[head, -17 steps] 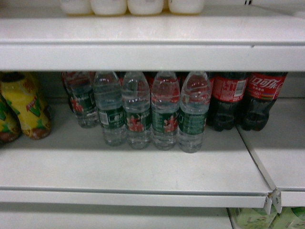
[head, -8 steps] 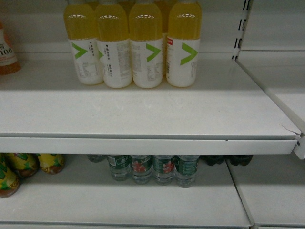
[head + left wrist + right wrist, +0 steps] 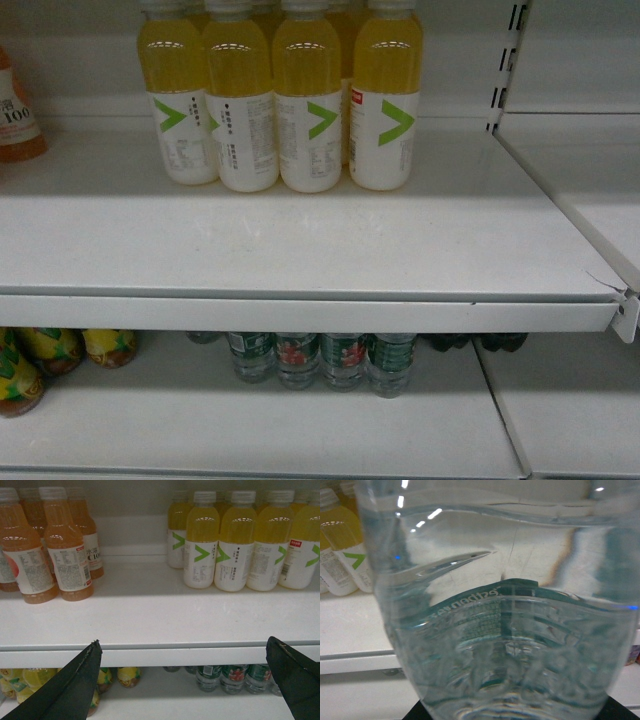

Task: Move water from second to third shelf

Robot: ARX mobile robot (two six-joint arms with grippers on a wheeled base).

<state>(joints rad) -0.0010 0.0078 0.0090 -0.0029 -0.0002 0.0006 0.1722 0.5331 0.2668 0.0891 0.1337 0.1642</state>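
Note:
A clear ribbed water bottle [image 3: 505, 630] with a green label fills the right wrist view. My right gripper [image 3: 515, 714] is shut on it; only the dark finger corners show at the bottom edge. Behind it lies a white shelf. More water bottles [image 3: 320, 360] stand in a row on the lower shelf, their tops hidden by the shelf edge above; the same water bottles [image 3: 232, 677] show in the left wrist view. My left gripper [image 3: 185, 680] hangs open and empty in front of the upper shelf's edge [image 3: 165, 655]. Neither gripper appears in the head view.
Yellow drinks with white labels [image 3: 280, 100] stand at the back of the upper shelf [image 3: 300, 250]. Orange drinks [image 3: 50, 550] stand at its left. Yellow-wrapped bottles [image 3: 40, 355] sit lower left, dark cola bottles [image 3: 480, 342] lower right. A slotted upright [image 3: 505, 60] divides the bays.
The head view has risen from the water shelf to the shelf above. Since half a second ago the scene has shifted only slightly downward.

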